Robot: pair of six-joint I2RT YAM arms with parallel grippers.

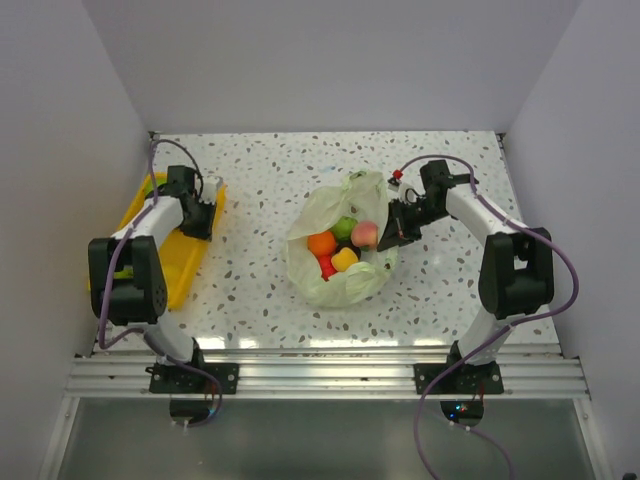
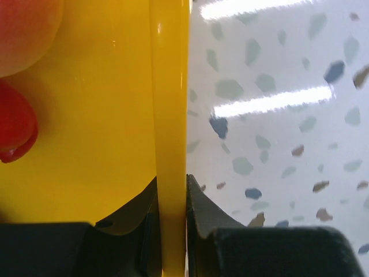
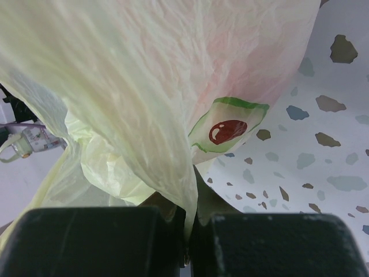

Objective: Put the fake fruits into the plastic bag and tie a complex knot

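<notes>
The pale green plastic bag (image 1: 340, 285) lies open in the middle of the table. Orange (image 1: 321, 243), green (image 1: 345, 227), pink (image 1: 366, 234), yellow (image 1: 344, 259) and red (image 1: 327, 267) fake fruits show inside it. My right gripper (image 1: 392, 233) is at the bag's right rim. In the right wrist view that gripper (image 3: 190, 202) is shut on a fold of the bag (image 3: 144, 86). My left gripper (image 2: 172, 196) is shut on the rim of the yellow tray (image 2: 171, 104). A peach-coloured fruit (image 2: 23, 29) and a red fruit (image 2: 14, 130) lie in the tray. No knot is in view.
The yellow tray (image 1: 175, 272) sits at the table's left edge, with my left gripper (image 1: 200, 215) at its far right rim. Grey walls close in the table at the back and both sides. An avocado print (image 3: 228, 130) shows on the bag.
</notes>
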